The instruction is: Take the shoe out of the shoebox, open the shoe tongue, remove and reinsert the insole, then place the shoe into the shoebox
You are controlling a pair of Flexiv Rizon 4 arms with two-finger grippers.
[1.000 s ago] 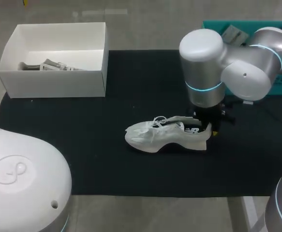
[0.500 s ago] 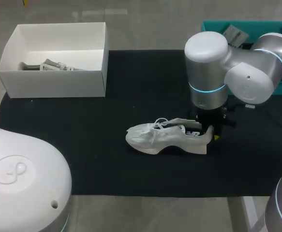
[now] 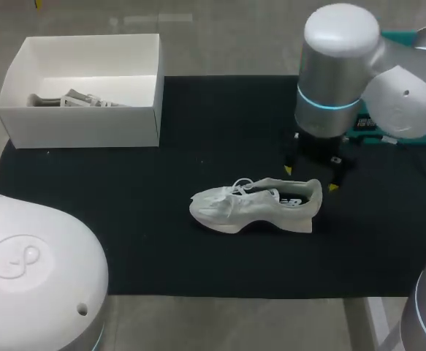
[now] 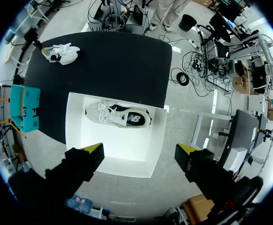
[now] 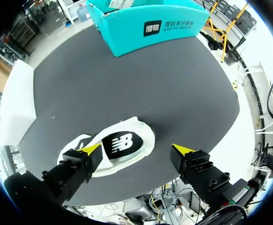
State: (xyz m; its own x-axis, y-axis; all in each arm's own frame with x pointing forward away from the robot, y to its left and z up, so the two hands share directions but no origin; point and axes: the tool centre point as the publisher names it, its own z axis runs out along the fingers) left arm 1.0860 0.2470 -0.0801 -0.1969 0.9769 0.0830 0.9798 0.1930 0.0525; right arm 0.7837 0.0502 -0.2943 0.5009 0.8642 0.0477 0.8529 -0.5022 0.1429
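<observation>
White mesh sneaker (image 3: 255,207) on black bench (image 3: 161,241).
Your right jaws: released above its heel; left jaws: released above the white cardboard shoebox (image 3: 81,126).

A black worktop (image 3: 161,256) with a matt, cloth-like surface fills most of the head view, its front edge running straight across at 6 o'clock, its back edge at 12 o'clock and its left edge slanting outward toward 8 o'clock. At about 2 o'clock on it, close to the far right corner, stands a teal box (image 5: 131,37), open at the top, with black print on the long side that faces the worktop's middle and a small white label on another face. What lies inside the box is too little seen to tell.
</observation>
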